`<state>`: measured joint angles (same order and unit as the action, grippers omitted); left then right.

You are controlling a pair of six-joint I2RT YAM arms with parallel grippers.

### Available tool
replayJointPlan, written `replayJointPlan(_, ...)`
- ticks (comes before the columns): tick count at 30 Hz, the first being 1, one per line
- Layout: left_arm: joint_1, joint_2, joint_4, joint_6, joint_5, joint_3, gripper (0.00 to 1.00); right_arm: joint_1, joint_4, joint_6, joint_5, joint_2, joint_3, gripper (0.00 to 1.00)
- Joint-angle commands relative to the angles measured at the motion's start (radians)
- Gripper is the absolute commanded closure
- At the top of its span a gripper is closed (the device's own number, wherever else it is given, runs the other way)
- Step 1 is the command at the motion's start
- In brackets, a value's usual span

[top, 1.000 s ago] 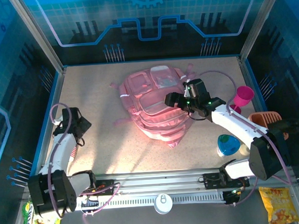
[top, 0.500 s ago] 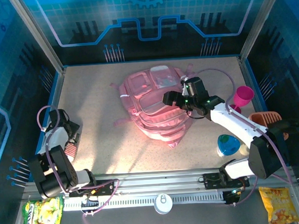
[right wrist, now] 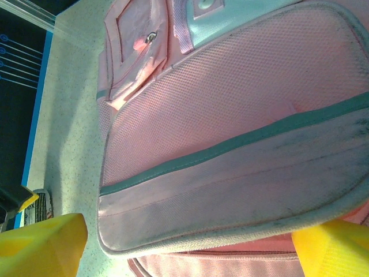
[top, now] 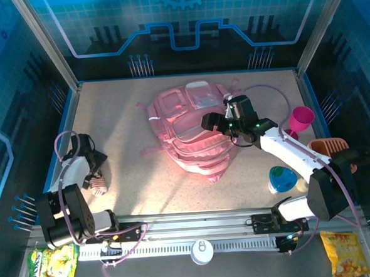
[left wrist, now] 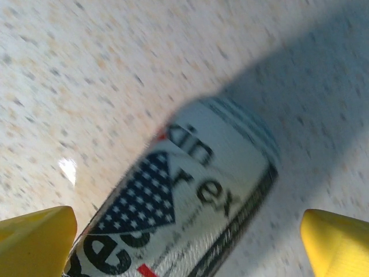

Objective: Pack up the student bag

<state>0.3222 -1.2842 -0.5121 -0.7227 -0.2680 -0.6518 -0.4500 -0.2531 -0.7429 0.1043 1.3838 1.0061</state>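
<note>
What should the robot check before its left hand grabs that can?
1. Left gripper open: ok.
2. Can lying on its side between the yellow fingertips: ok.
3. Fingertips low enough to close around the can: cannot tell.
4. Right gripper open over the student bag, holding nothing: ok.
5. A bag pocket open for packing: cannot tell; the pockets in view look zipped.

A white cylindrical container (left wrist: 190, 202) lying on the surface (left wrist: 86, 69) carries black lettering around a blue patch of white stars (left wrist: 141, 202). "kin" stands above the patch and "rex" to its right. Larger letters below the patch are cut off, perhaps "ee".
</note>
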Motion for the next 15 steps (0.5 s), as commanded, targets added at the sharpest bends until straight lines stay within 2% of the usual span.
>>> replayJointPlan(1, -0.071, 0.022, -0.067, -0.070, 0.037, 0.007, 0.01, -0.013, 0.049, 0.007, 0.005, 0.008, 0.014, 0.08)
replayJointPlan(11, -0.086, -0.051, -0.003, 0.036, 0.097, -0.010, 0.01, -0.015, 0.048, 0.007, -0.005, -0.018, -0.008, 0.08)
replayJointPlan(15, -0.086, -0.075, -0.023, 0.054, 0.067, -0.023, 0.04, -0.014, 0.051, 0.005, -0.005, -0.025, -0.014, 0.08)
